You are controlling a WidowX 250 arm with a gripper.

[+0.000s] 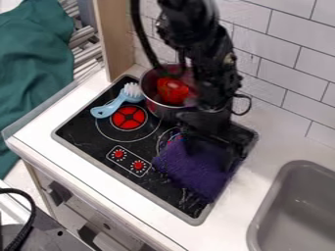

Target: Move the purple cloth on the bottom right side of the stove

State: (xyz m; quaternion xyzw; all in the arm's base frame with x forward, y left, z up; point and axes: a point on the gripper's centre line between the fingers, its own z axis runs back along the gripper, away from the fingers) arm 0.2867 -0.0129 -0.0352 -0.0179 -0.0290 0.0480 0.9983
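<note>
Purple cloth [194, 167] extends from the gripper [206, 132] toward the stove's [85, 130] front-right corner; grip state cannot be determined.

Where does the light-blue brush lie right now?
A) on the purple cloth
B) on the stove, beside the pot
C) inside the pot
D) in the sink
B: the brush lies on the black stovetop, its bristles next to the pot.

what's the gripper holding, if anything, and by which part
That can't be told for sure; the gripper is at the purple cloth's far edge.
</note>
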